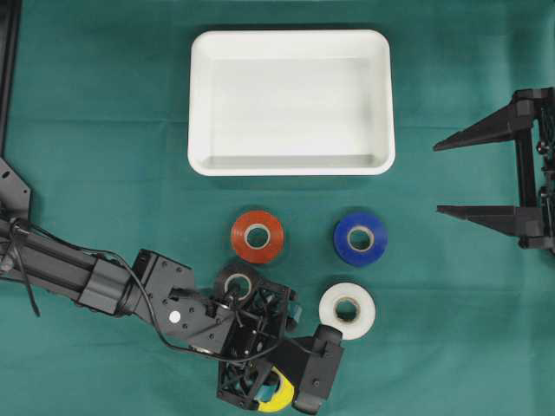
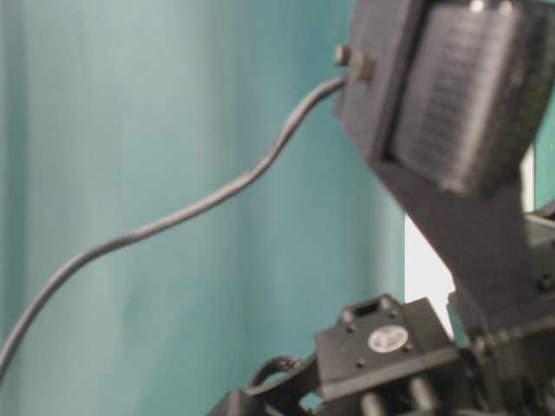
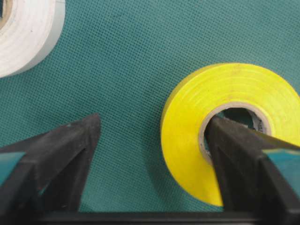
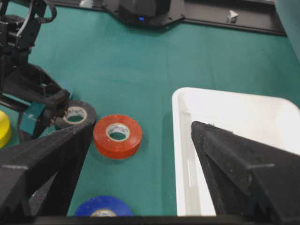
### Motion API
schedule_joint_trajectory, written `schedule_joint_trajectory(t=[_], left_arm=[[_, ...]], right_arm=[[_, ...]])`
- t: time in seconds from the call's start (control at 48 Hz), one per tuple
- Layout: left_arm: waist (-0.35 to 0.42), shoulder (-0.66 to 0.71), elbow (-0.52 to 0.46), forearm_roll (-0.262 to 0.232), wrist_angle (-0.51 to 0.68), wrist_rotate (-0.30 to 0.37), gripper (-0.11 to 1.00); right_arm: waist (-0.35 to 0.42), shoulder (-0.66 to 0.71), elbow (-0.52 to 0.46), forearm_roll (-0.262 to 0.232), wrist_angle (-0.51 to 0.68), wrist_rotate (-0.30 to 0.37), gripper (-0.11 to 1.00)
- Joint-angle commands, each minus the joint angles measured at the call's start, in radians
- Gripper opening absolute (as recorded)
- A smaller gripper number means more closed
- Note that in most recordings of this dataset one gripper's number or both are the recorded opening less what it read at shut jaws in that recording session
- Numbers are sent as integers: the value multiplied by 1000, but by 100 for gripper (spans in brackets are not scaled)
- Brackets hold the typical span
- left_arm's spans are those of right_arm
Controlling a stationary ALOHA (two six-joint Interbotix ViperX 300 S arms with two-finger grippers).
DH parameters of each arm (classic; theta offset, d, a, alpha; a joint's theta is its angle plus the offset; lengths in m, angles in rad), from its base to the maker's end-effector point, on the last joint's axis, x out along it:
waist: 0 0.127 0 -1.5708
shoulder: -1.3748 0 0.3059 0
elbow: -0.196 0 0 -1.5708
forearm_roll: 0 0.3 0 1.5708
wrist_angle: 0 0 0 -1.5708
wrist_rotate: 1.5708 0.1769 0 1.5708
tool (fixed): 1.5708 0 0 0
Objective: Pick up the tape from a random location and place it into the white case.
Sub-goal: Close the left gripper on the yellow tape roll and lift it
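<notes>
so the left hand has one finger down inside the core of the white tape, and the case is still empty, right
Not quite: the tape is yellow, not white. In the left wrist view one finger of the left hand sits in the core of the yellow tape, while the white tape lies apart, untouched. The case is indeed empty in the overhead view.

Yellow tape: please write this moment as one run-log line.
left pincer: one finger inside yellow tape core, not clamped | right pincer: open, idle | white case: empty
</notes>
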Motion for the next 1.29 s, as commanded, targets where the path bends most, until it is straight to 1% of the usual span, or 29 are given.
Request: schedule_joint_trajectory(t=[0.0,0.125,0.167,0.187,0.604,0.812,1.104,1.208,1.271], left_arm=[[-2,-20,-17,3,-2,-6,72],[-5,-32,-15,0,0,-8,37],[-6,-35,-15,0,0,-8,27],[-8,-35,-14,0,0,-8,23],[-12,-44,-17,-2,0,-12,23],[-23,-95,-20,-3,8,-14,23],[-25,-227,-55,-3,77,-17,23],[-26,-261,-78,-3,118,-17,23],[-25,-276,-98,-2,163,-15,23]], right_arm=[[-2,6,-20,0,-3,2,90],[-2,6,-18,-2,-3,2,90],[0,6,-18,0,-3,2,90],[0,5,-18,0,-3,2,90],[-2,6,-20,0,-3,5,90],[0,6,-21,-2,2,5,90],[-2,6,-21,0,2,5,90],[0,6,-23,0,2,5,90],[-2,5,-23,-2,2,5,90]])
